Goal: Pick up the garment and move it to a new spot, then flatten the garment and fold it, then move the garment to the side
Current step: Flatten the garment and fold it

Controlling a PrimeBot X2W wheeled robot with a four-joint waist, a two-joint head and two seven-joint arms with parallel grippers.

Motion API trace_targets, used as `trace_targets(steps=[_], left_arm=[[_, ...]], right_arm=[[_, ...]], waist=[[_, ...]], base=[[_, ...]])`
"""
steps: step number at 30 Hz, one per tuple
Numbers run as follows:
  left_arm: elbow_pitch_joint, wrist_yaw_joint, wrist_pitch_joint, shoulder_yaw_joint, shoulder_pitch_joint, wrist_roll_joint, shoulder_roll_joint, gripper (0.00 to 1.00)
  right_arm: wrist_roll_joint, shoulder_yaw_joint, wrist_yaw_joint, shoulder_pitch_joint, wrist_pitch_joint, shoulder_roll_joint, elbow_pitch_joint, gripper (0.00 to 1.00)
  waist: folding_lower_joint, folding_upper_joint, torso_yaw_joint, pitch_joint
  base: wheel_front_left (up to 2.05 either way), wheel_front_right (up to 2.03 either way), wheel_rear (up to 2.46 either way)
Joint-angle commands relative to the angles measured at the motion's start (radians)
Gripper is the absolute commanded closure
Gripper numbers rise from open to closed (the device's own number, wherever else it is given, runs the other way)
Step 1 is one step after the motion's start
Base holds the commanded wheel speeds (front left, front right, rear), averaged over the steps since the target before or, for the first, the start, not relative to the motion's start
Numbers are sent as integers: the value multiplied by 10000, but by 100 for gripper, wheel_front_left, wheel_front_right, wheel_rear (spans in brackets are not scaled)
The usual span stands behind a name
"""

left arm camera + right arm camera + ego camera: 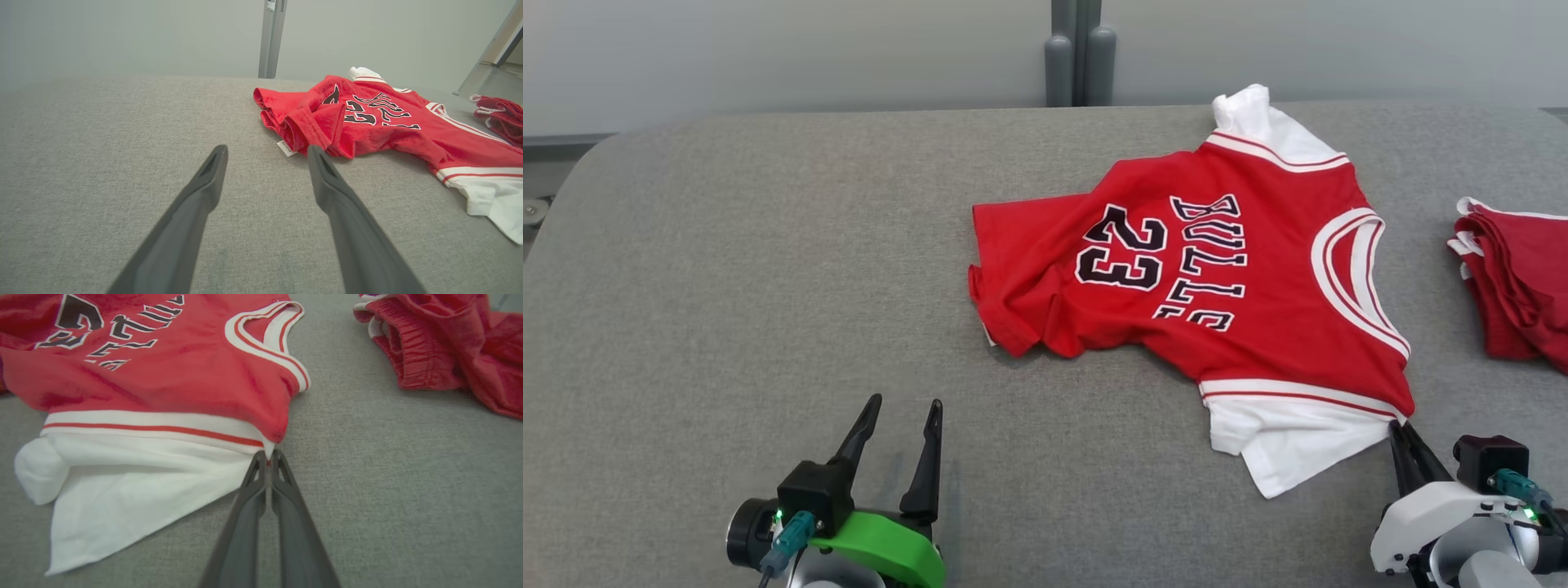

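The garment [1217, 269] is a red jersey with white sleeves, black "BULLS" lettering and the number 23. It lies spread and a little rumpled on the grey table [727, 286], right of centre. My right gripper [1398, 430] is shut on the garment's shoulder corner, where the red body meets the near white sleeve; the right wrist view shows the garment [163, 379] pinched at the tips of that gripper [267, 457]. My left gripper [905, 408] stands open near the front edge, well left of the garment [367, 118], with bare table between the fingers of this gripper [265, 157].
A pile of red cloth with white trim [1515, 278] lies at the table's right edge, close to the garment's collar, and shows again as bunched red cloth [441, 343]. A grey post [1078, 53] rises behind the table's far edge against a pale wall.
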Motion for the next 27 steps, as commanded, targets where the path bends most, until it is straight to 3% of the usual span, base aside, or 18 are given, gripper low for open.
trace_targets(steps=[1,12,19,27], left_arm=[[101,-32,5,-46,119,-40,35,0],[733,96,5,-81,-1361,199,37,0],[2634,430,5,562,-3454,201,45,0],[4676,315,5,920,-5514,628,419,0]], right_arm=[[-87,-188,-21,162,0,-57,-136,0],[-189,-64,-21,-128,-1,209,-1568,0],[-221,322,-19,-677,-1,461,-2292,0],[-165,707,-19,-1278,-1,771,-2689,0]], waist=[[0,-1,-491,-255],[0,-1,-1580,417],[0,-1,-2254,1453],[0,-1,-2795,2299]], base=[[0,0,0],[0,0,0],[0,0,0],[0,0,0]])
